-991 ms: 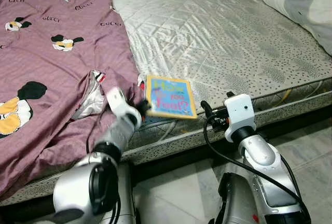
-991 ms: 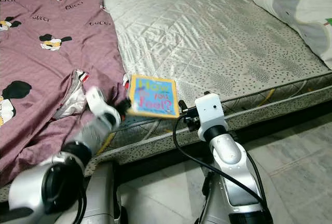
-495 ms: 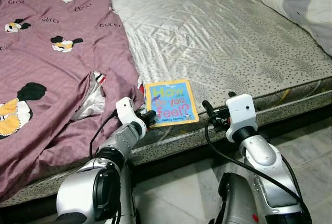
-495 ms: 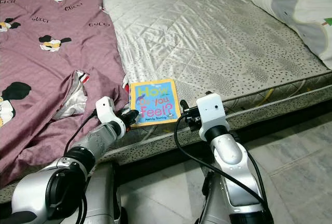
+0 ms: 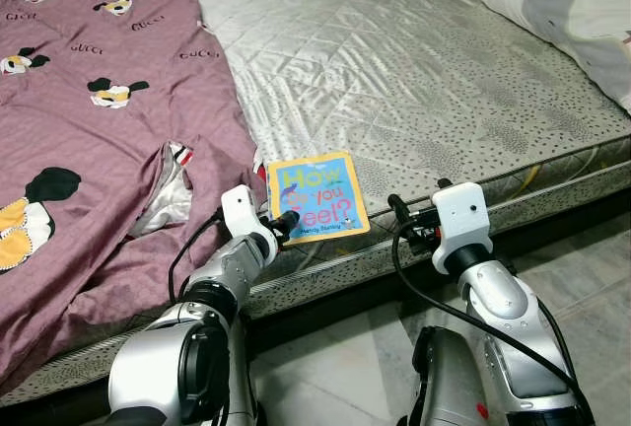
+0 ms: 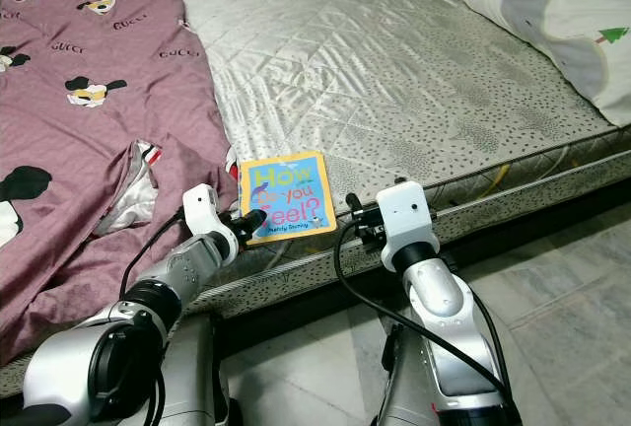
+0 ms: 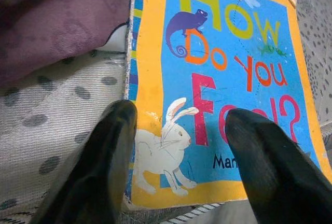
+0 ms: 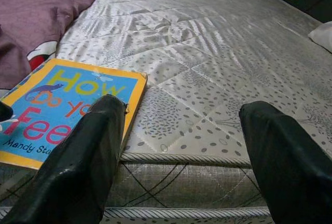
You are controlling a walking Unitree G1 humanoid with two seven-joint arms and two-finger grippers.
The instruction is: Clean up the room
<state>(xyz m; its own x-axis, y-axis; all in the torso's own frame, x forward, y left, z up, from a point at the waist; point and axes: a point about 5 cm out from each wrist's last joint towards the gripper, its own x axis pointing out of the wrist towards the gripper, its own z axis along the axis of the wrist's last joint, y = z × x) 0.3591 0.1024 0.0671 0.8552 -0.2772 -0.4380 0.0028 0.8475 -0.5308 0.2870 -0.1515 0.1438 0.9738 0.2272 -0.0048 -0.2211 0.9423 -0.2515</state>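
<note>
We hold the left gripper [image 7: 179,125] spread over the book [image 5: 317,197] (flat on the mattress [image 5: 414,61] edge); right gripper [image 8: 181,125] spread, just beside it.

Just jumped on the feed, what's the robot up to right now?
The robot stands at the edge of the mattress. A picture book lies flat near that edge, beside the purple blanket. The left gripper is open at the book's near corner, its fingers over the cover, not clamping it. The right gripper is open too, hovering at the mattress edge beside the book.
</note>
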